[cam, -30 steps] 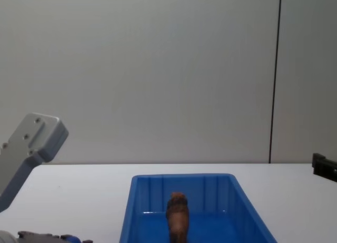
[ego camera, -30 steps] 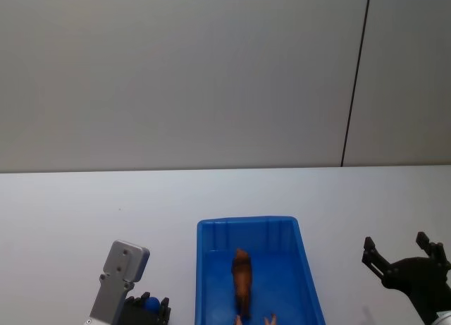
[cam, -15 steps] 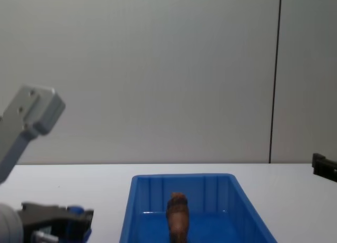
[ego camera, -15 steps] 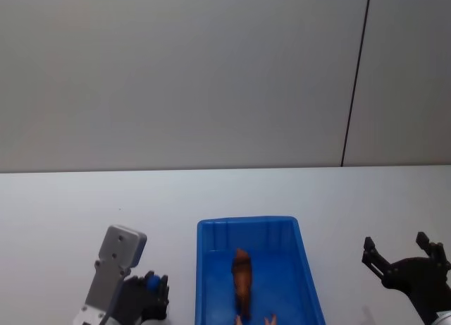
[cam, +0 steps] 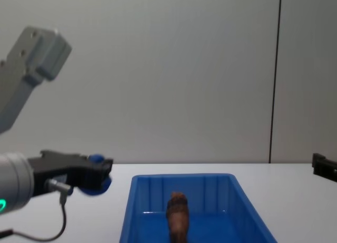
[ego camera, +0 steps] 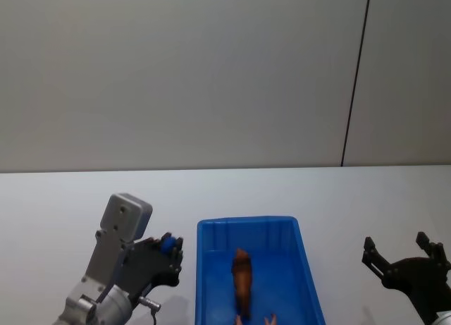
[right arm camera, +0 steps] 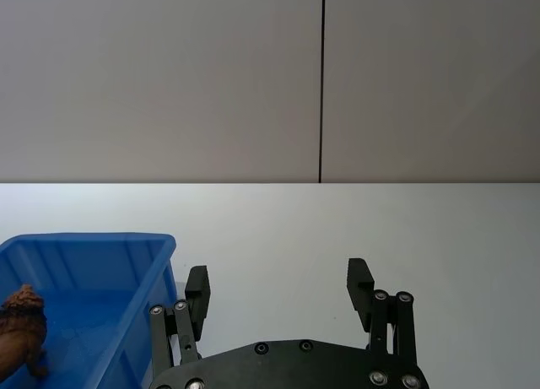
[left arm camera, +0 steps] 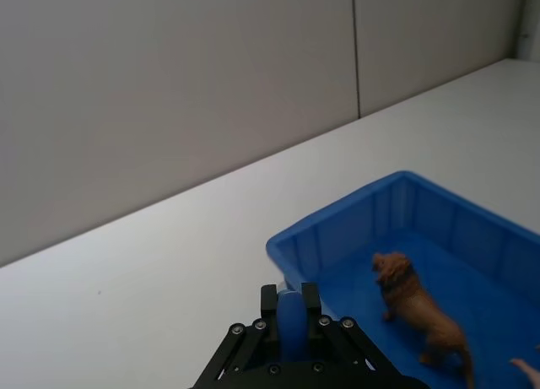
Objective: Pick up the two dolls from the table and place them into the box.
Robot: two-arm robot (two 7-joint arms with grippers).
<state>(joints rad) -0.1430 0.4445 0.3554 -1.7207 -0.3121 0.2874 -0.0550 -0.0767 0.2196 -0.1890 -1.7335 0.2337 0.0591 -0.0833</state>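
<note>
Backdrop: pale grey wall panels fill the upper half of the head view, split by one dark vertical seam (ego camera: 356, 75) toward the right.
Table: the white table (ego camera: 63, 205) runs across the lower part of the frame, bare to the left and right of the bin.
Box: the blue box (ego camera: 211, 230) sits at lower centre of the head view, its near end cut off by the bottom edge.
Brown doll: the brown doll (ego camera: 242, 279) stands inside the box on its floor, about midway between the side walls; the left wrist view shows it as a small lion-like figure (left arm camera: 422, 317) on its feet.
Blue doll: the blue doll (cam: 96, 182) is up off the table, pinched in the left gripper just left of the box's left rim and above rim level in the chest view.
Left gripper: the left gripper (ego camera: 169, 251) is at lower left of the head view, reaching toward the box, its black fingers (left arm camera: 263, 309) clamped against both sides of the blue doll (left arm camera: 289, 321).
Right gripper: the right gripper (ego camera: 403, 251) hangs at the lower right corner of the head view, well apart from the box, jaws spread wide with nothing between them; the right wrist view shows the same gap (right arm camera: 277, 292) over bare table.
</note>
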